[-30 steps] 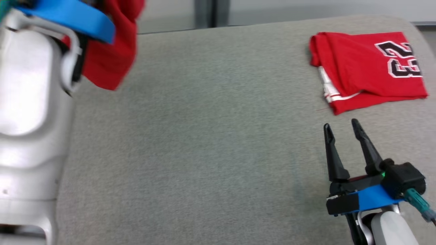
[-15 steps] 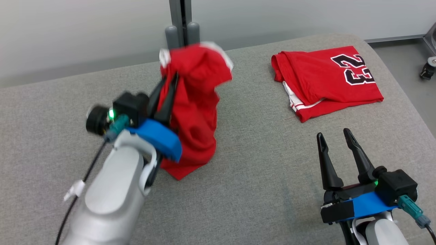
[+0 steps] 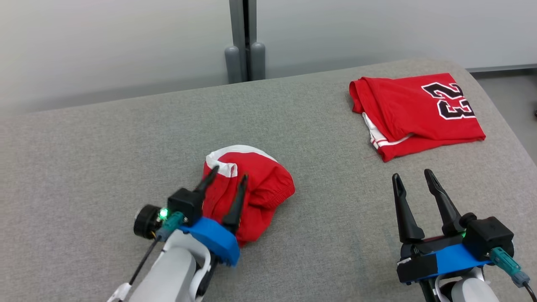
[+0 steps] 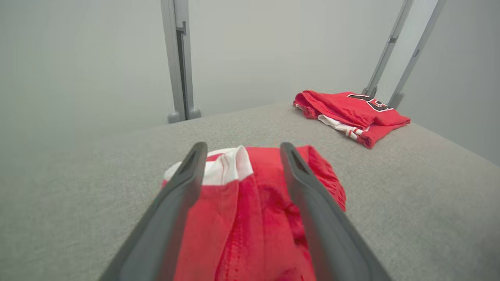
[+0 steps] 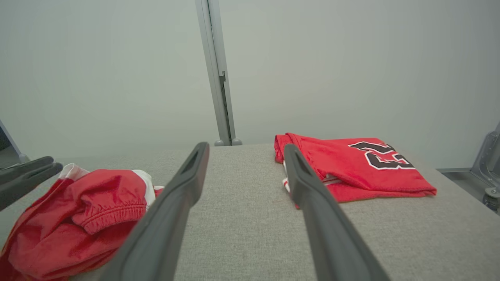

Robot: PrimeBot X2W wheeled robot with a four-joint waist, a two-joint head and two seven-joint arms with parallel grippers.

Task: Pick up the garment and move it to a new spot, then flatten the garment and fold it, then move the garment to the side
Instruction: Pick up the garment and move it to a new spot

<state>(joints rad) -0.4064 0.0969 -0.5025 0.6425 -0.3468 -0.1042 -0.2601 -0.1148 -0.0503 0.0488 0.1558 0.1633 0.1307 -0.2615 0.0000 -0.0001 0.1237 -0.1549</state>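
The garment (image 3: 262, 184) is a crumpled red piece with a white band, lying in a heap on the grey cloth-covered table (image 3: 105, 138) at front centre-left. My left gripper (image 3: 229, 173) is low over its near side with the fingers spread open. Cloth lies loose between and under them, as the left wrist view shows: the garment (image 4: 265, 195), the gripper (image 4: 243, 147). My right gripper (image 3: 411, 174) is open and empty at the front right, well clear of the heap. In the right wrist view the garment (image 5: 97, 203) lies left of that gripper (image 5: 246, 146).
A folded red jersey (image 3: 411, 109) with a black number lies at the table's back right, near the rounded right edge. A grey post (image 3: 245, 42) stands behind the back edge against a pale wall. Bare table stretches between the heap and the jersey.
The head camera has shifted. The left gripper held the garment hanging above the table; now the garment lies heaped on the table and the gripper has opened. The right gripper has stayed open.
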